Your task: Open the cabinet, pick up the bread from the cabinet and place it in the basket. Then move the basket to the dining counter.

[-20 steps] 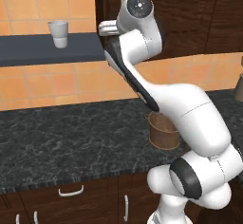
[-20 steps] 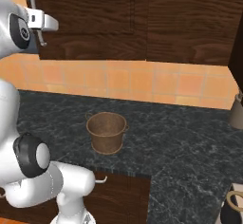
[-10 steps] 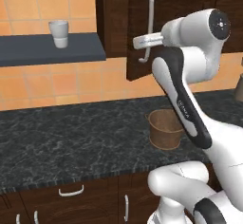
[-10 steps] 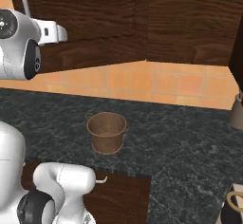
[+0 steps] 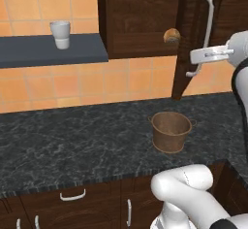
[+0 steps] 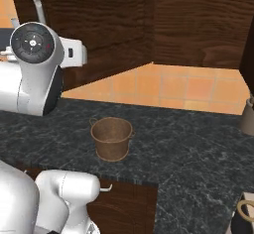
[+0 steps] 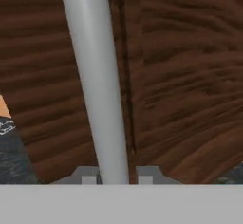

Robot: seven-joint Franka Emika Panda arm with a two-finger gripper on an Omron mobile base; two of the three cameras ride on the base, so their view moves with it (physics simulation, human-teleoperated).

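The cabinet (image 5: 145,14) is dark wood grain; its door (image 5: 186,39) stands swung out edge-on, leaving the inside open. The black speckled counter (image 5: 72,145) has bare room all round the basket (image 5: 170,131), a round, tapering brown bucket with a thick rim. The curved silver handle (image 7: 95,85) runs between the fingertips; the gripper (image 5: 201,56) is clamped on it. The bread (image 5: 171,35), small, rounded and tan, sits on the cabinet's floor near its front edge.
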